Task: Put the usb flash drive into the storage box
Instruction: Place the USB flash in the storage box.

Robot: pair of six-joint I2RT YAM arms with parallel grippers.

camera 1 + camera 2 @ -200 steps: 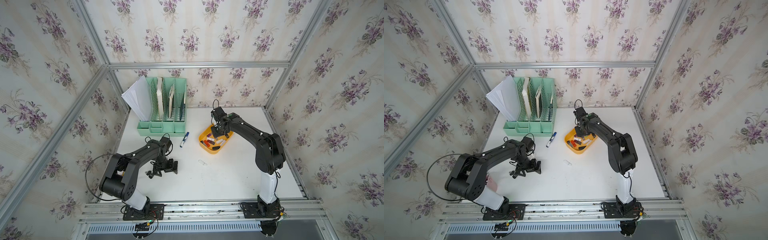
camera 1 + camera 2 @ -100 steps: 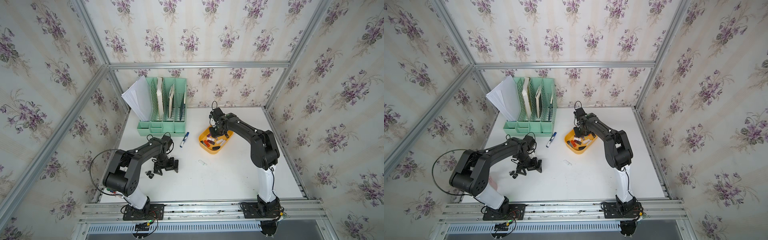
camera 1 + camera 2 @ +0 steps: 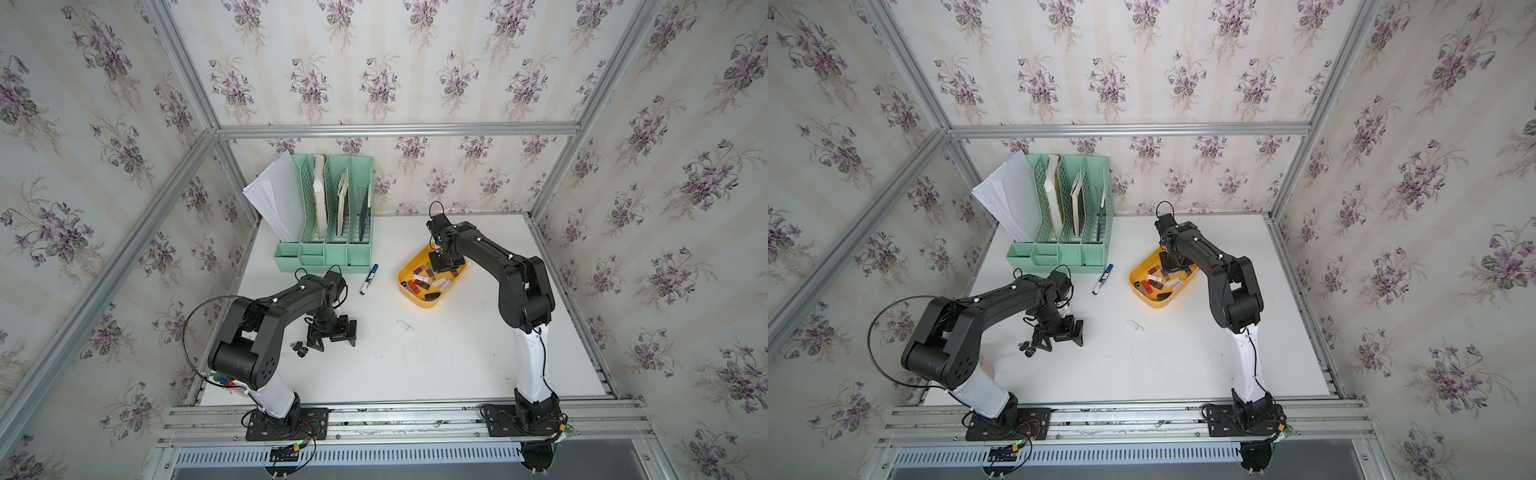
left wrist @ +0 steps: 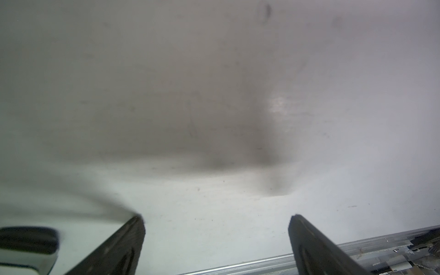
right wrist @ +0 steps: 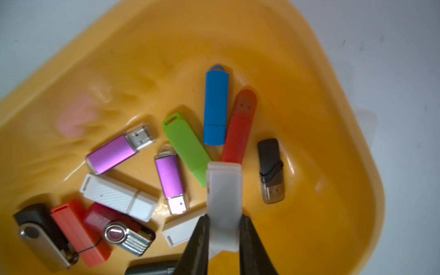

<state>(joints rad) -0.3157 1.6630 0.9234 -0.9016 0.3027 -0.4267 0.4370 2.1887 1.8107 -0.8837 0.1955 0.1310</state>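
1. My right gripper [image 5: 223, 217] is clamped on a whitish, translucent usb flash drive [image 5: 223, 188]. One finger presses each long side, and the drive's free end sticks out past the fingertips.
2. That drive hangs over the inside of the storage box [image 5: 309, 71], above the other drives [image 5: 215, 107] lying on its floor. I cannot tell whether it touches any of them.
3. In a top view, the storage box [image 3: 402, 275] sits on the right half of the table [image 3: 436, 361], nearer the far edge.
4. My left gripper [image 4: 216, 217] has its jaws spread wide with nothing between them, low over bare table on the left half.
5. Small black pieces [image 3: 300, 348] lie just beside the left gripper. A loose white drive [image 3: 405, 326] lies near the table's middle, apart from both grippers.
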